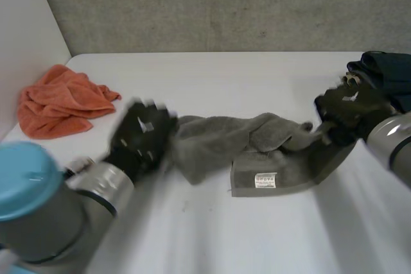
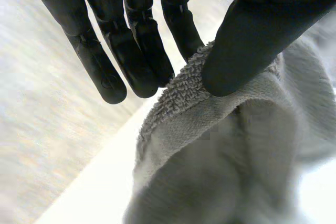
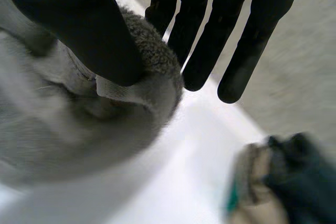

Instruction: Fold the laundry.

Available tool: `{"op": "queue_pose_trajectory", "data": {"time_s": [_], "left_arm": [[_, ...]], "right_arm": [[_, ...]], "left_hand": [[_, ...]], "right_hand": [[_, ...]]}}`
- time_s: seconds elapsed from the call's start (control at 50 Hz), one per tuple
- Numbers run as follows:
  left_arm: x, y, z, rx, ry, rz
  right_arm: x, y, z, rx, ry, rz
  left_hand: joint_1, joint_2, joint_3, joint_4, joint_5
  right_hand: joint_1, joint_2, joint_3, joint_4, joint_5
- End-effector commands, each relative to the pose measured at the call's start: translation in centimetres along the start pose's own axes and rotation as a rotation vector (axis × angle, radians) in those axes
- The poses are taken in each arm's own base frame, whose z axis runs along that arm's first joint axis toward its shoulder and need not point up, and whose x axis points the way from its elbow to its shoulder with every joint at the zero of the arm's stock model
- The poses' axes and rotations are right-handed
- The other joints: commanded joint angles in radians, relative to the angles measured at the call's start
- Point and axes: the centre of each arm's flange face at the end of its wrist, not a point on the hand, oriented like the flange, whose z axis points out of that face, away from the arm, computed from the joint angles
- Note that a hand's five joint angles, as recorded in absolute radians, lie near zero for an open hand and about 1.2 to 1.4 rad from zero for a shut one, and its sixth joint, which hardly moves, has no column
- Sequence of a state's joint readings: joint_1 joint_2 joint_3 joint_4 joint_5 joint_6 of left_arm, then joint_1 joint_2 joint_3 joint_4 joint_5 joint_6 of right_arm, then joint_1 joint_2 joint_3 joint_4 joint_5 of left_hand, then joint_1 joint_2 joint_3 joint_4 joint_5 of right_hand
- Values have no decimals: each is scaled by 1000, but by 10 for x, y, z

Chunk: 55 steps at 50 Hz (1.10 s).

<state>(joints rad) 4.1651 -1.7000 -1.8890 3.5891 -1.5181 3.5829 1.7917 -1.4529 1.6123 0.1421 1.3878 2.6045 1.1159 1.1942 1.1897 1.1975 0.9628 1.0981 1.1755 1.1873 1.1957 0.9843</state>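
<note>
A white table [image 1: 212, 75] runs back to a grey wall [image 1: 225, 4] — white panel [image 1: 26, 24] beside it.

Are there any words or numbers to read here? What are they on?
White label on the grey towel: dark print, too blurred to read.
Orange cloth, dark clothes, table: no writing seen.

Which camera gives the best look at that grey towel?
The head view: the whole grey towel stretches between the left hand and right hand. The wrist views show its edges pinched by each thumb.
</note>
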Motion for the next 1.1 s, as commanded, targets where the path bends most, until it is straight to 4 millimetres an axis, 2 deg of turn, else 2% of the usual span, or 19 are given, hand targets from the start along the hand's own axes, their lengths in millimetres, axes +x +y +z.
{"op": "queue_pose_trajectory", "data": {"time_s": [0.02, 0.12, 0.18, 0.2, 0.26, 0.28, 0.38, 0.42, 0.44, 0.46, 0.48, 0.54, 0.64, 0.72, 0.84, 0.94, 1.0, 1.02, 1.1], "left_arm": [[-67, -70, -24, 167, -192, -70], [-88, -52, -26, 10, -191, -102], [-93, -26, -21, -112, -149, -138], [-93, -9, -12, -168, -118, -163], [-90, 13, 0, -230, -84, -188], [-90, 23, 11, -251, -73, -191], [-103, 29, 56, -193, -84, -177], [-115, 18, 85, -91, -115, -150], [-125, -4, 105, 26, -143, -129], [-127, -12, 109, 60, -148, -129], [-136, -37, 119, 175, -170, -131], [-160, -83, 129, 410, -227, -176], [-189, -130, 116, 617, -283, -280], [-199, -141, 98, 606, -291, -326], [-198, -106, 83, 393, -294, -373], [-178, -59, 81, 217, -269, -424], [-158, -13, 84, 77, -249, -447], [-147, 14, 88, -1, -234, -441], [-122, 73, 95, -182, -190, -359]], "right_arm": [[55, -34, -34, -14, 135, -183], [66, -36, -41, -72, 127, -221], [65, -32, -35, -81, 113, -210], [63, -26, -26, -98, 99, -205], [63, -12, -5, -120, 89, -194], [66, -4, 12, -111, 105, -175], [77, -6, 51, -10, 212, -89], [81, -27, 65, 100, 290, -53], [86, -45, 70, 190, 352, -35], [89, -56, 71, 244, 386, -24], [95, -73, 72, 332, 442, -9], [107, -97, 72, 500, 534, 7], [126, -130, 50, 722, 661, -5], [124, -138, 30, 754, 662, -18], [102, -116, 30, 676, 491, -58], [71, -71, 40, 496, 251, -54], [62, -44, 45, 402, 184, -36], [52, -20, 53, 328, 137, -20], [22, 40, 77, 151, 38, 8]], "left_hand": [[280, 202, 207, 199, 259], [280, 202, 207, 199, 259], [280, 202, 207, 199, 259], [280, 202, 207, 199, 259], [280, 202, 207, 199, 259], [280, 202, 207, 199, 259], [280, 202, 207, 199, 259], [280, 202, 207, 199, 259], [280, 202, 207, 199, 259], [280, 202, 207, 199, 259], [280, 202, 207, 199, 259], [280, 202, 207, 199, 259], [280, 202, 207, 199, 259], [280, 202, 207, 199, 259], [280, 202, 207, 199, 259], [280, 202, 207, 199, 259], [280, 202, 207, 199, 259], [280, 202, 207, 199, 259], [280, 202, 207, 199, 259]], "right_hand": [[298, 221, 209, 201, 237], [298, 221, 209, 201, 237], [298, 221, 209, 201, 237], [298, 221, 209, 201, 237], [298, 221, 209, 201, 237], [298, 221, 209, 201, 237], [298, 221, 209, 201, 237], [298, 221, 209, 201, 237], [298, 221, 209, 201, 237], [298, 221, 209, 201, 237], [298, 221, 209, 201, 237], [298, 221, 209, 201, 237], [298, 221, 209, 201, 237], [298, 221, 209, 201, 237], [298, 221, 209, 201, 237], [298, 221, 209, 201, 237], [298, 221, 209, 201, 237], [298, 221, 209, 201, 237], [298, 221, 209, 201, 237]]}}
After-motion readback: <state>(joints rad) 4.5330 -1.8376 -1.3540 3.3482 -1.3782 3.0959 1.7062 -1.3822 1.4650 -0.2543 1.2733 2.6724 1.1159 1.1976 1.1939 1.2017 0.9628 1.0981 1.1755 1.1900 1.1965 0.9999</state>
